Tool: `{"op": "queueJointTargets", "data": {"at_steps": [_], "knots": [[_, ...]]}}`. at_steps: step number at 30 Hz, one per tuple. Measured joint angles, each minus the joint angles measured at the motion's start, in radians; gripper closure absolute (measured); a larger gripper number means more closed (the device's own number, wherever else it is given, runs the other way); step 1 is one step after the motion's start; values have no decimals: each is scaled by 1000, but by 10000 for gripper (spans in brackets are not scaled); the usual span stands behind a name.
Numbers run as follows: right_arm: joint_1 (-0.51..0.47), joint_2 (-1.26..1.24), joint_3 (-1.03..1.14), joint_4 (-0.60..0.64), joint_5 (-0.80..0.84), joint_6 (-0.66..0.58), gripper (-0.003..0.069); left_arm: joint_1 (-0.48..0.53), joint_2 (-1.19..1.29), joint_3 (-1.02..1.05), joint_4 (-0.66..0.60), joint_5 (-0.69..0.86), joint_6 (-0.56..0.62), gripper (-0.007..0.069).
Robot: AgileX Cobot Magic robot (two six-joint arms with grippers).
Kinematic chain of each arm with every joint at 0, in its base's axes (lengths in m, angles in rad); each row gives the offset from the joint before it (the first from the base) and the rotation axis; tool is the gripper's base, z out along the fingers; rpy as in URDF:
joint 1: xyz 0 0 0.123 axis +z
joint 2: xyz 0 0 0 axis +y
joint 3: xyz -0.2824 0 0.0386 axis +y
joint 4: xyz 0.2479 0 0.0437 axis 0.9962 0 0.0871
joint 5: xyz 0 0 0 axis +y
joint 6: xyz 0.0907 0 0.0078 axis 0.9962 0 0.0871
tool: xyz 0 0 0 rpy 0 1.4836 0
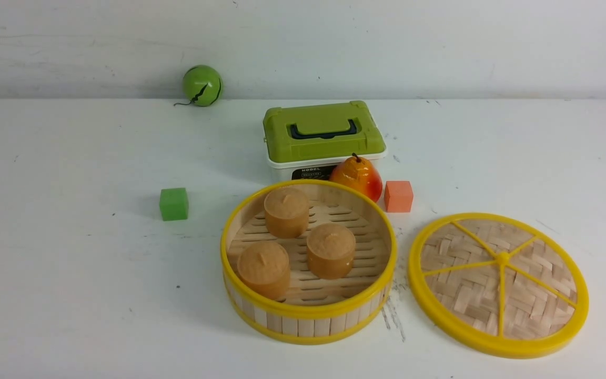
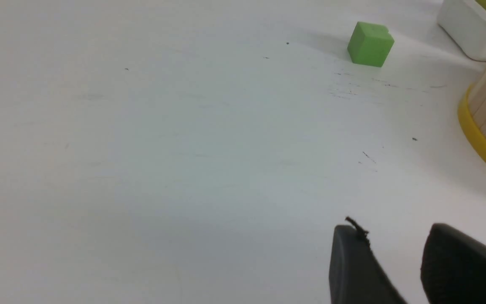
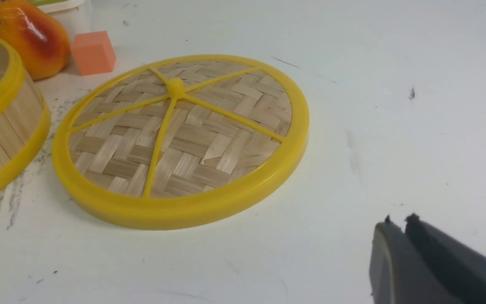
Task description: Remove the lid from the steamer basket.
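Lid flat on table, just beside open steamer basket

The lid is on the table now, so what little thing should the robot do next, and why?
I think it should just keep both hands back and leave things be. The lid already lies flat on the table, beside the basket and not touching it, and the basket is open with three buns inside.

Bright, diffuse light; source not visible. Soft, faint shadows beside the steamer basket. Small glare spots on the pear. Front view fairly sharp; both wrist views slightly soft, dark fingers blurred. No obvious edge distortion.
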Motion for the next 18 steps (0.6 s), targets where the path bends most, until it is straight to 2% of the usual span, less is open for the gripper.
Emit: {"op": "queueJointTargets", "data": {"at_steps": [18], "knots": [[0,0,0,0,0,0,589,0,0,0,0,0,0,386]]}}
